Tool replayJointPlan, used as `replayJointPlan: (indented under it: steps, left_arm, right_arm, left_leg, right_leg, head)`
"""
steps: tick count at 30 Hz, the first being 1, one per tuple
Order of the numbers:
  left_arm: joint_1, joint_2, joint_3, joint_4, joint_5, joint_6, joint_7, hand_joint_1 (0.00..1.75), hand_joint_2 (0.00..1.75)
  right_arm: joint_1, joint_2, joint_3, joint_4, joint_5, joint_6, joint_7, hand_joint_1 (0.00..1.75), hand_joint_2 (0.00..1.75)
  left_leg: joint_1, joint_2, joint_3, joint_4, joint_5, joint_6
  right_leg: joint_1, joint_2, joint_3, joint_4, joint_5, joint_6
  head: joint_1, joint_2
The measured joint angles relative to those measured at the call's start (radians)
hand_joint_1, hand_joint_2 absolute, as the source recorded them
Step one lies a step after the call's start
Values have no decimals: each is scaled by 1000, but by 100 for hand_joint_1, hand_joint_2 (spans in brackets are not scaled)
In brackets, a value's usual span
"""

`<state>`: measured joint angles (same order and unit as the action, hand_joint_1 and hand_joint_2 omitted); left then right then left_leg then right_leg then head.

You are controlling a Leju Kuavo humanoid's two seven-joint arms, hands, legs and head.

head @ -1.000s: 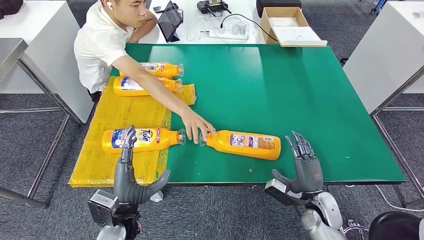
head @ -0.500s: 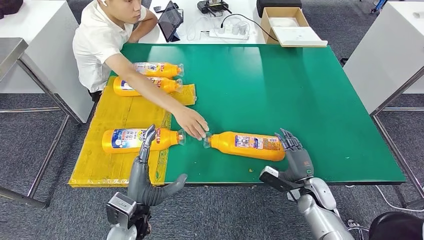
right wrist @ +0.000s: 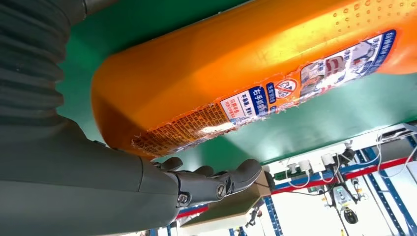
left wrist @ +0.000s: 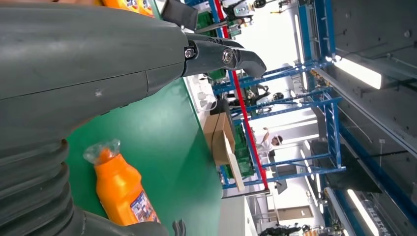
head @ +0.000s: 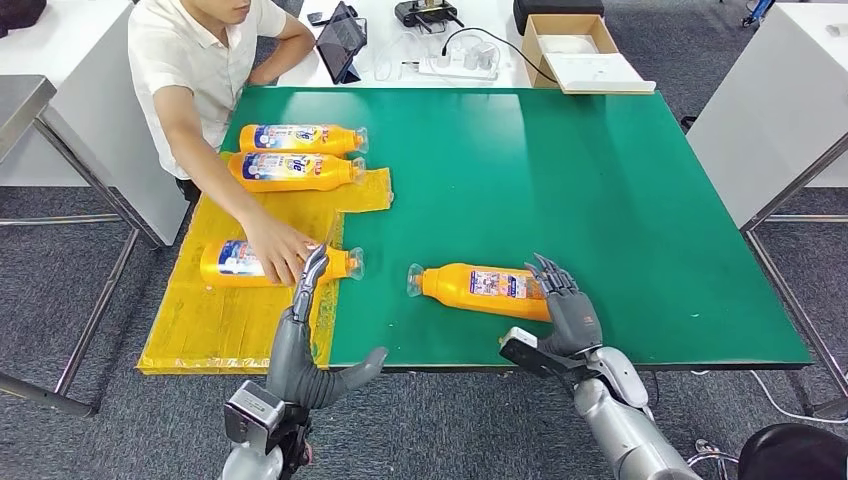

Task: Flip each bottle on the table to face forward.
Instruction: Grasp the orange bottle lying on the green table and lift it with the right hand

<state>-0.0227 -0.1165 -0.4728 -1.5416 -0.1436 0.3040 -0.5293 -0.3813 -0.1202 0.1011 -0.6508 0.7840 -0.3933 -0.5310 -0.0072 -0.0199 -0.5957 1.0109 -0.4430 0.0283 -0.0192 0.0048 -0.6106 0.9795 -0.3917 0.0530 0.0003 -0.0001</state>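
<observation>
Person's hand (head: 278,252) pulled off the neck of the target bottle (head: 483,289) and went over to the bottle on the yellow sheet (head: 262,262) near the counter's front-left edge — rested on it now. That freed the target for me.

Over the last second my right robot hand (head: 562,305) closed in from the front edge to the base end of that bottle, fingers spread along its far side, thumb low on the near side. Wrist view showed the orange body right against the palm, but I couldn't confirm a closed grip — looked like contact, not yet a hold.

My left robot hand (head: 305,330) slid in along the front edge too, open, fingers extended, holding nothing, near the yellow sheet's (head: 225,330) corner.

Target bottle lay on its side on the green counter (head: 600,180) near the front edge, cap pointing toward the left edge, small-print back label up — so not yet flipped. Two more bottles (head: 295,155) lay by the back-left corner, front labels up.

My read: handoff done, next step was to close and roll it label-forward.
</observation>
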Motion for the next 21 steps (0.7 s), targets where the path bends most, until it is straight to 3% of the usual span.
replayJointPlan:
  steps: [8, 16, 21]
  left_arm:
    - [-23, -2, -27, 19, 4, -13, 13, 0, 175]
    - [-52, -2, -50, 35, 60, -98, 62, 0, 175]
    - [-63, -2, -55, 46, 98, -142, 78, 0, 175]
  right_arm:
    - [-41, 16, 21, 52, 21, -35, 18, 0, 175]
    - [-111, 18, 71, 116, 125, -78, 152, 0, 175]
    - [-139, 18, 90, 145, 138, -76, 177, 0, 175]
  left_leg:
    - [0, 0, 0, 0, 0, 0]
    - [0, 0, 0, 0, 0, 0]
    - [0, 0, 0, 0, 0, 0]
  right_leg:
    - [0, 0, 0, 0, 0, 0]
    - [0, 0, 0, 0, 0, 0]
    - [0, 0, 0, 0, 0, 0]
  head:
    - [0, 0]
    - [0, 0]
    - [0, 0]
